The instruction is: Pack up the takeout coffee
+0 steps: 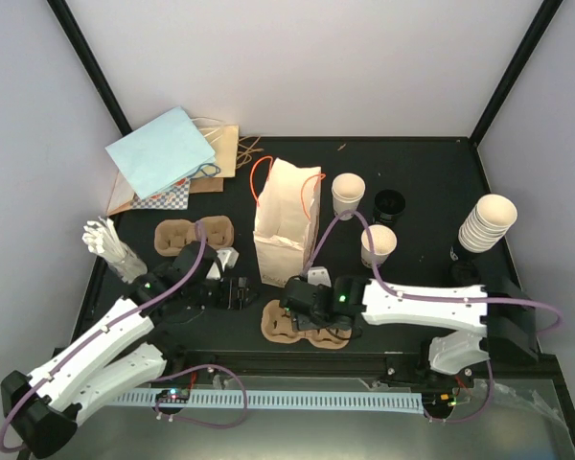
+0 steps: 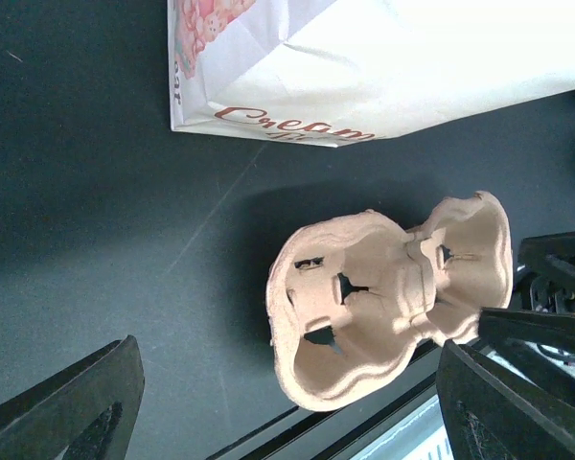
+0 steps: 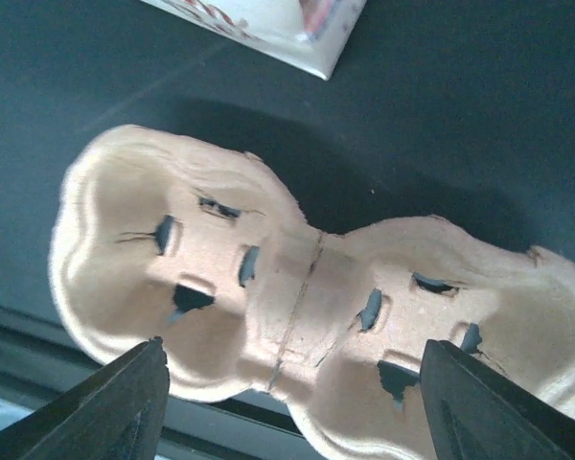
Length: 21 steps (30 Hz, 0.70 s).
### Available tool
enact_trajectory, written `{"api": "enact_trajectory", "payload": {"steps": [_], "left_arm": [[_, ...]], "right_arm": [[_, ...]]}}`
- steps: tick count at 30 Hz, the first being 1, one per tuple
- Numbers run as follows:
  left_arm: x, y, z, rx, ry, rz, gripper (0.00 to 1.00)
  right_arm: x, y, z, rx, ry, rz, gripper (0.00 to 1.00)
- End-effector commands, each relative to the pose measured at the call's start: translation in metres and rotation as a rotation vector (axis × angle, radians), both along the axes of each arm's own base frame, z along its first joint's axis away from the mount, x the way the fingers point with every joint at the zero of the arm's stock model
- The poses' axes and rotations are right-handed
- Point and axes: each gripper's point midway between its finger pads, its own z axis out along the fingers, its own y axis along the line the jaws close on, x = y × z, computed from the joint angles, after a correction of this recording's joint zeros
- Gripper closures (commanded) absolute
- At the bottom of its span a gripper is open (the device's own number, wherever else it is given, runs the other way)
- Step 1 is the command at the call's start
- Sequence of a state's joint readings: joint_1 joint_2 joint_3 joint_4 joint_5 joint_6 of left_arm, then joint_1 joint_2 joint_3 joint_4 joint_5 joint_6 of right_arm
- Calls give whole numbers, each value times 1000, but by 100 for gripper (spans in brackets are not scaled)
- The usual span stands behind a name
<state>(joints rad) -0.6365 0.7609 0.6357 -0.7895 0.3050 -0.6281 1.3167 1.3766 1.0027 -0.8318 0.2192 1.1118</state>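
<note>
Two cream-white paper cups stand open-topped, with no lids on, right of the bag: one [image 1: 348, 195] further back, one [image 1: 379, 244] nearer. A black lid [image 1: 390, 202] lies beside them. My right gripper [image 1: 311, 311] is open and empty, hovering over a brown pulp cup tray [image 1: 283, 328] at the table's front edge. In the right wrist view the tray [image 3: 307, 297] lies between the spread fingers of the gripper [image 3: 297, 412]. My left gripper [image 1: 232, 290] is open and empty just left of that tray, which shows in its wrist view [image 2: 383, 297] ahead of the gripper [image 2: 287, 412].
A printed cream paper bag [image 1: 286, 220] with orange handles stands upright mid-table. A second pulp tray [image 1: 196, 235] lies at the left. A stack of cups [image 1: 487, 222] is at the right. White stirrers [image 1: 110, 244] and a blue bag [image 1: 163, 153] sit at the back left.
</note>
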Motion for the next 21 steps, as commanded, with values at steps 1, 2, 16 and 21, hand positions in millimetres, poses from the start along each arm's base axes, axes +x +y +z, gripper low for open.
{"api": "enact_trajectory", "payload": {"steps": [1, 2, 16, 21], "left_arm": [[4, 1, 8, 1, -17, 12, 14], [4, 1, 8, 0, -14, 10, 14], [-5, 0, -4, -7, 25, -19, 14], [-7, 0, -6, -11, 27, -18, 14]], "right_arm": [[-2, -5, -19, -78, 71, -123, 25], [-3, -5, -24, -87, 86, -144, 24], [-9, 17, -65, -100, 168, -200, 29], [-10, 11, -78, -137, 179, -222, 32]]}}
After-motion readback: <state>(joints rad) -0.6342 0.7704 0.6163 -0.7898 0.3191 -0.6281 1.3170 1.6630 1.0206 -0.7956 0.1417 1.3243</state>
